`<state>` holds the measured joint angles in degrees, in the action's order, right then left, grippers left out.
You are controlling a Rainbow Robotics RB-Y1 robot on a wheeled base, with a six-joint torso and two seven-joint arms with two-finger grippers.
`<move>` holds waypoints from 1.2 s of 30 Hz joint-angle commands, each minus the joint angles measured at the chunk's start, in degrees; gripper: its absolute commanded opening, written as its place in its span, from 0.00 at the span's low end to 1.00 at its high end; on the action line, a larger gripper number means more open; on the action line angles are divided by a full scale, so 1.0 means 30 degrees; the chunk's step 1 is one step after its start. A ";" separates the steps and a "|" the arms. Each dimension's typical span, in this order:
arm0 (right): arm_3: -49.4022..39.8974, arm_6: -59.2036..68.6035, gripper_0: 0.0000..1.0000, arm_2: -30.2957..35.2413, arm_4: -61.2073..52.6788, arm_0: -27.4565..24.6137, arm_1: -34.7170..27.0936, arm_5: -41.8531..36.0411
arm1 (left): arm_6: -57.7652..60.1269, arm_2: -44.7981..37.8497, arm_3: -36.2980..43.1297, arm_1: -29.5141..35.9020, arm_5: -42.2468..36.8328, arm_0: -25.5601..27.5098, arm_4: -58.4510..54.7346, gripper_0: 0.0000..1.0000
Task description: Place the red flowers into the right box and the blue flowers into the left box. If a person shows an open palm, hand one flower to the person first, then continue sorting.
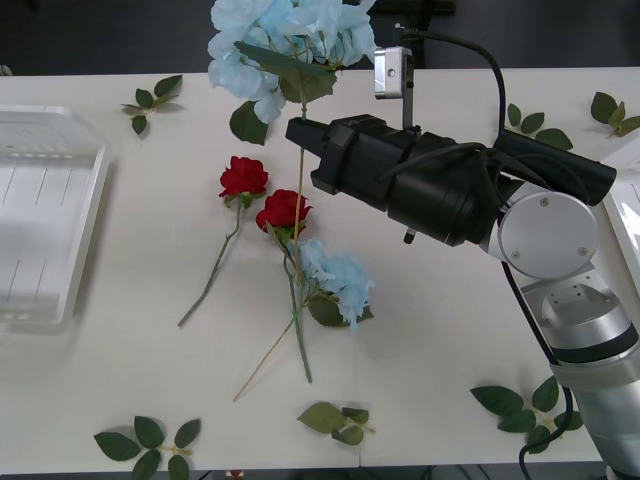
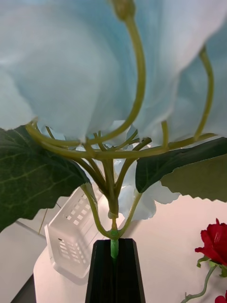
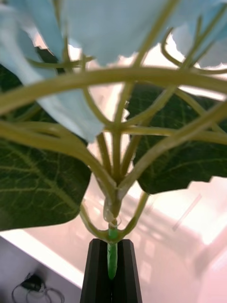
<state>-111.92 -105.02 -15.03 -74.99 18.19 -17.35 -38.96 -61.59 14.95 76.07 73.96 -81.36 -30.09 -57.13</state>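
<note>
My right gripper (image 1: 300, 131) (image 2: 113, 253) is raised over the table's far middle, black fingers shut on the thin green stem of a blue flower (image 1: 290, 40) (image 2: 94, 71); its head stands above the fingers. In the left wrist view my left gripper (image 3: 112, 258) is likewise shut on a blue flower's (image 3: 118, 28) green stem. Another blue flower (image 1: 338, 276) lies mid-table with two red flowers (image 1: 243, 177) (image 1: 283, 211); one red bloom (image 2: 215, 241) shows in the right wrist view. The left box (image 1: 50, 215) (image 2: 75, 232) sits at the table's left edge. A thin edge of the right box (image 1: 627, 215) shows far right.
Loose green leaf sprigs lie about the table: far left (image 1: 150, 100), near left (image 1: 145, 445), near middle (image 1: 335, 420), near right (image 1: 525, 405) and far right (image 1: 535, 125). The right arm's black gripper (image 1: 430, 185) reaches across the table's right half.
</note>
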 commanded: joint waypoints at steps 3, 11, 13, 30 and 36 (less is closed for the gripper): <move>-0.0340 0.0290 0.00 0.0089 -0.0200 0.0617 0.0714 0.0214 | -0.1412 -0.0707 -0.3296 -0.1656 0.3624 -0.0780 0.1584 0.00; -0.0340 0.0290 0.00 0.0089 -0.0200 0.0617 0.0685 0.0214 | -0.1295 -0.0707 -0.4820 -0.3589 0.5675 -0.1424 0.3459 0.00; -0.0340 0.0290 0.00 0.0089 -0.0200 0.0617 0.0685 0.0214 | -0.1266 -0.0707 -0.4790 -0.3765 0.5880 -0.1453 0.3634 0.00; -0.0340 0.0290 0.00 0.1642 -0.4624 0.1174 -0.1952 -0.0899 | -0.1617 -0.0766 -0.3208 -0.3589 0.3858 -0.1365 0.3136 0.89; -0.0340 0.0495 0.00 0.1642 -0.6821 0.1467 -0.3270 -0.0489 | -0.2526 -0.3315 0.0571 -0.3531 0.1837 0.0187 0.1554 0.89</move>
<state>-111.87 -105.00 -10.86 -93.18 20.18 -24.57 -41.42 -63.41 11.82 71.48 61.99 -74.23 -31.37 -48.96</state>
